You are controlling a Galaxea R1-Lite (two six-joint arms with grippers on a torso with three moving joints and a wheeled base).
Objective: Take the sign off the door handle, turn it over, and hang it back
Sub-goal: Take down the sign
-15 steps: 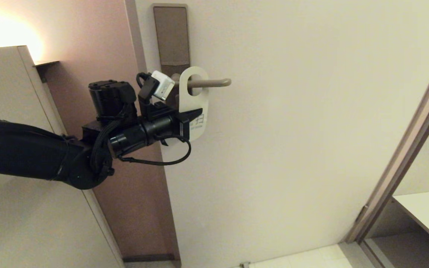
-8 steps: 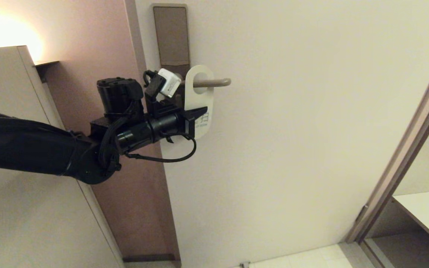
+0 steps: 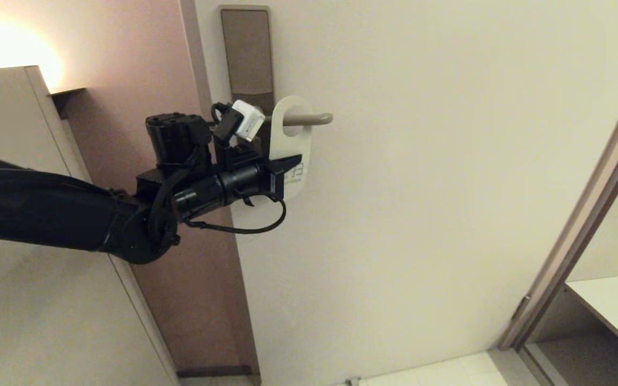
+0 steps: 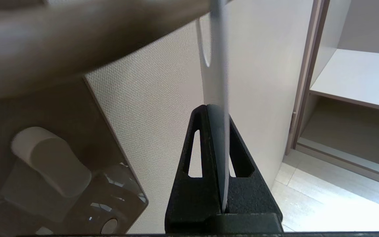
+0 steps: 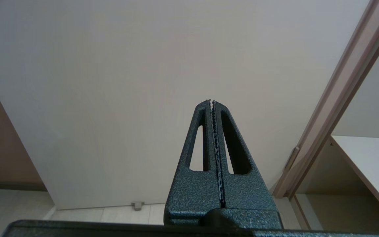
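The sign, white side facing the head view, hangs with its oval hole round the door handle, near the lever's middle. My left gripper comes in from the left and is shut on the sign's lower half. The left wrist view has the sign edge-on between the two black fingers of the left gripper, with the handle a blurred bar close overhead. My right gripper is shut on nothing and faces the bare door; the head view does not take it in.
The handle's tall backplate sits on the cream door. A thumb turn is below the lever. A cabinet stands at the left. At the right are the door frame and a shelf.
My left gripper has carried the sign to the right along the lever, away from the backplate and towards the free end. The grip has stayed shut.
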